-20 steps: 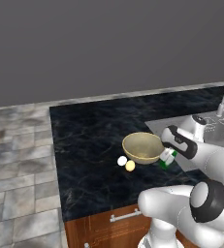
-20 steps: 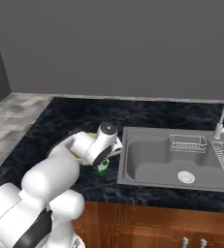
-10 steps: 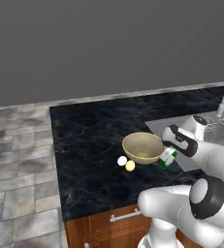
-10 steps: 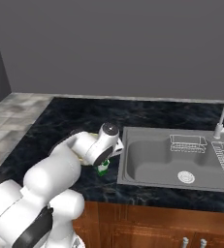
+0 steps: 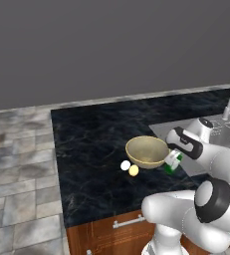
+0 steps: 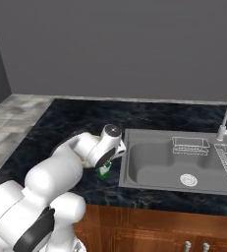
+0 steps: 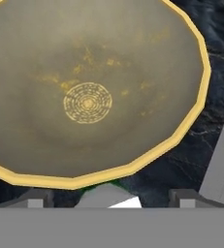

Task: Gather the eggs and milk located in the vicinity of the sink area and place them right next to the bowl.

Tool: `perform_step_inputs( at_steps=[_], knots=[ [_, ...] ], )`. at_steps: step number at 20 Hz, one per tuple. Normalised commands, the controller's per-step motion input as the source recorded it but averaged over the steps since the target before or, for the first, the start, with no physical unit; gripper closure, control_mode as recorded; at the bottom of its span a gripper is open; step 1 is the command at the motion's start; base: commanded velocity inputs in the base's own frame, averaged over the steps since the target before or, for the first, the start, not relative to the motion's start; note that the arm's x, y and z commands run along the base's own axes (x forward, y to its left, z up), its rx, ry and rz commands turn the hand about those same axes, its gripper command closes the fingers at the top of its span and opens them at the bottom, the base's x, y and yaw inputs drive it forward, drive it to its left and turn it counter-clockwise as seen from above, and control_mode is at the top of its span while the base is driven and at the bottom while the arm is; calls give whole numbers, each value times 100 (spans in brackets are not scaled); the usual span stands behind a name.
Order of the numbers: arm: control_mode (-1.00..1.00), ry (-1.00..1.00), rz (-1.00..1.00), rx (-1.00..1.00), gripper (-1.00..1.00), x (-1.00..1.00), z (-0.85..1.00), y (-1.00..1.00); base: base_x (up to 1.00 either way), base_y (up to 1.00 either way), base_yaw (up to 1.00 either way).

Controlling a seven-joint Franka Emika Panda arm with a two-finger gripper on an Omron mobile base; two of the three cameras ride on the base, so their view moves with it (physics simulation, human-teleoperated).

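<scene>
Over on the left, grey stone floor tiles run up to the edge of the dark marbled counter, and on that counter sit the two eggs: the white egg and the pale yellow egg, touching each other, just off the near-left side of the bowl. The bowl itself is wide and tan-yellow, upright, with a speckled pale inside. Moving right, the milk stands upright on the counter just beside the bowl's right rim, green body below, white top above, tucked between the bowl and the left edge of the sink. The gripper is right down over the carton; in the hand view the two finger tips stand well apart on either side of the carton's white top, with gaps showing, so the jaws are spread and not pinching it. That same view looks straight into the bowl, its rim nearly meeting the carton. Further right, the grey basin shows its round drain, a wire rack at the back, and the thin curved faucet at the far right.
</scene>
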Motion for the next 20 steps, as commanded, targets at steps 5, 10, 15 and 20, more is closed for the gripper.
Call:
perform_step_inputs(
  at_steps=[5,10,15,20],
  knots=[
    [-100,0,0,0,-100,0,0,14,0,0,0],
    [-100,0,0,-6,-100,0,12,19,0,0,0],
    [-100,0,0,-11,-100,-2,36,5,0,0,0],
    [-100,8,0,-3,-100,-4,48,-2,0,0,0]
  ],
)
